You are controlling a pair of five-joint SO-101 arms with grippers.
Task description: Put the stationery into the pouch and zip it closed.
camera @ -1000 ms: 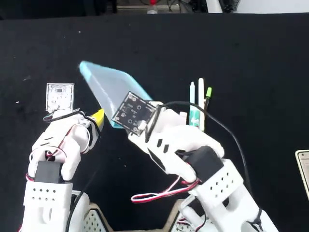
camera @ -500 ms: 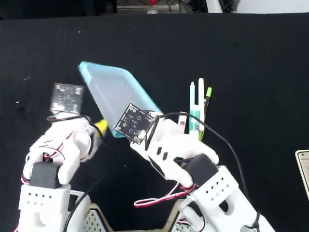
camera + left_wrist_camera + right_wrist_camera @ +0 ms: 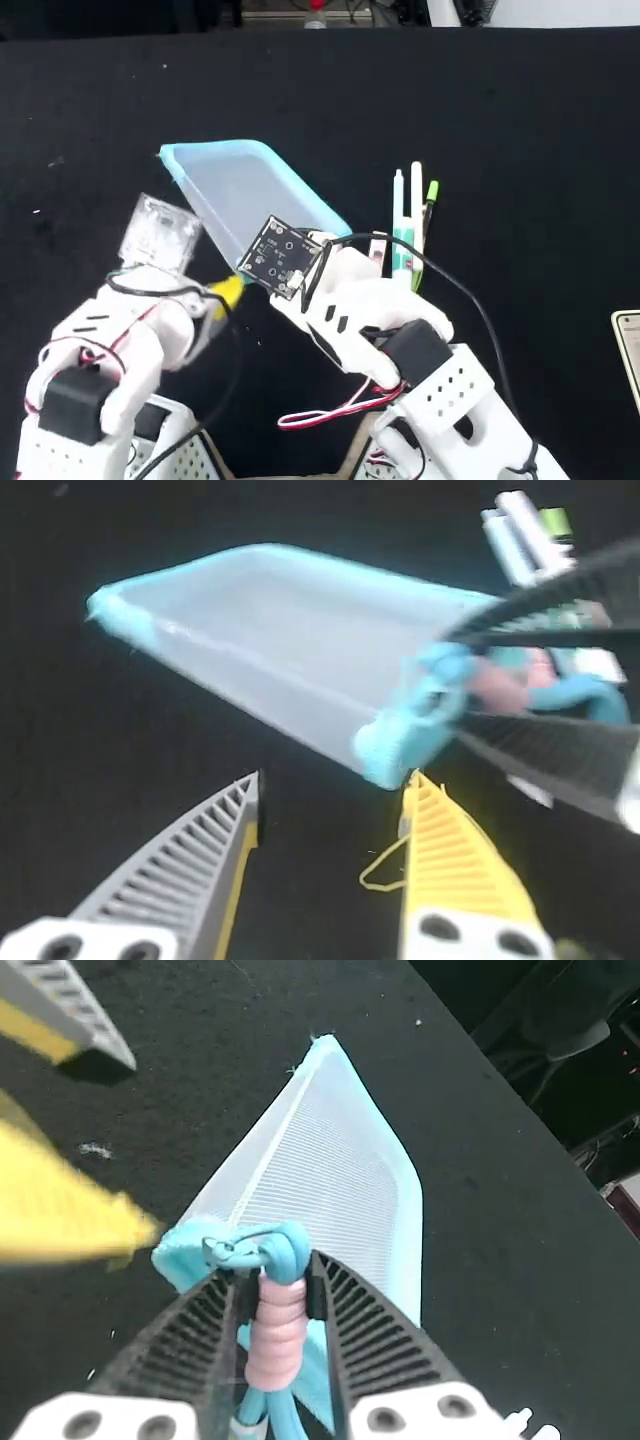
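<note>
A translucent light-blue pouch (image 3: 240,190) is held up at its near end over the black table, slanting from the far left toward the centre. My right gripper (image 3: 270,1272) is shut on the pouch's pink and blue pull cord (image 3: 268,1332) at its near corner; the pouch (image 3: 325,1190) stretches away from the fingers. My left gripper (image 3: 335,790) stands open just short of that same corner of the pouch (image 3: 280,645), touching nothing. In the high view its yellow finger (image 3: 226,292) shows left of the right arm's wrist. Several pens (image 3: 412,215) lie side by side right of the pouch, outside it.
A white card (image 3: 628,345) lies at the table's right edge. The black table (image 3: 520,110) runs to its far edge, where a bottle (image 3: 316,12) stands behind it. The two arms sit close together at the front.
My left arm has drawn back toward the front and turned its wrist to the right. The pouch has shifted and swung slightly about its held corner.
</note>
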